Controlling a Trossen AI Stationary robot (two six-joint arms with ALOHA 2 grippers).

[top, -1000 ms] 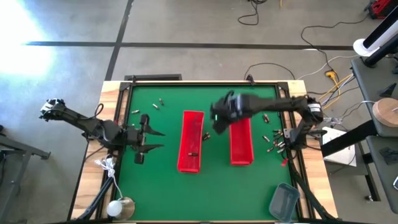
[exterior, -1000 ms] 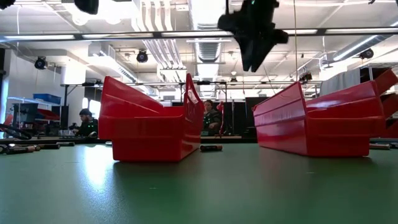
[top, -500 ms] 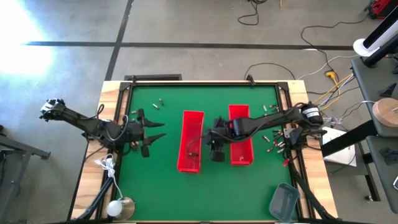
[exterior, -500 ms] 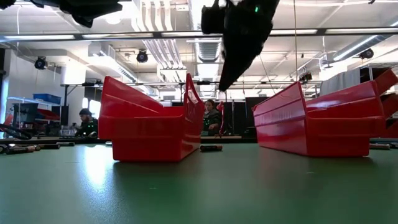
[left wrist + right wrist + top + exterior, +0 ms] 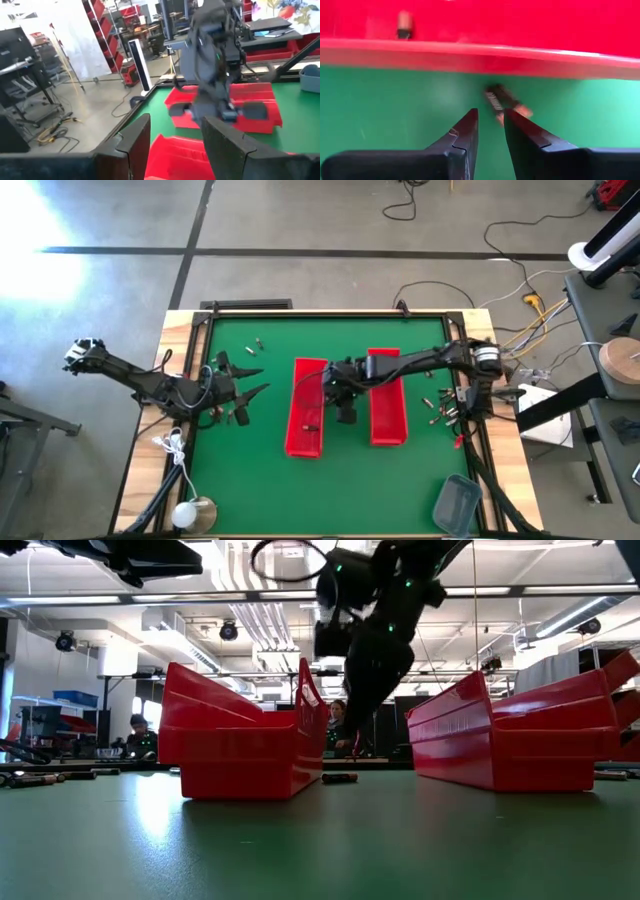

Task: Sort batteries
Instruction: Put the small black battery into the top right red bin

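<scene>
Right gripper [image 5: 490,125] hangs low over the gap between the two red bins [image 5: 306,408], its dark fingers narrowed to a slim slot and holding nothing, with two loose batteries [image 5: 506,102] lying on the green table [image 5: 260,470] just past the tips, close against the near bin's wall. One of them is the target, I'd say. The risk: the battery is a small smooth cylinder on flat felt-like cloth, so a finger landing off-centre could roll it away or jam it against the glossy plastic wall. Another battery [image 5: 404,23] already lies inside that bin. More batteries lie scattered by the table's right edge [image 5: 437,408] and far-left corner [image 5: 256,344]. Left gripper [image 5: 240,385] waits over the table's left side, fingers spread and empty.
</scene>
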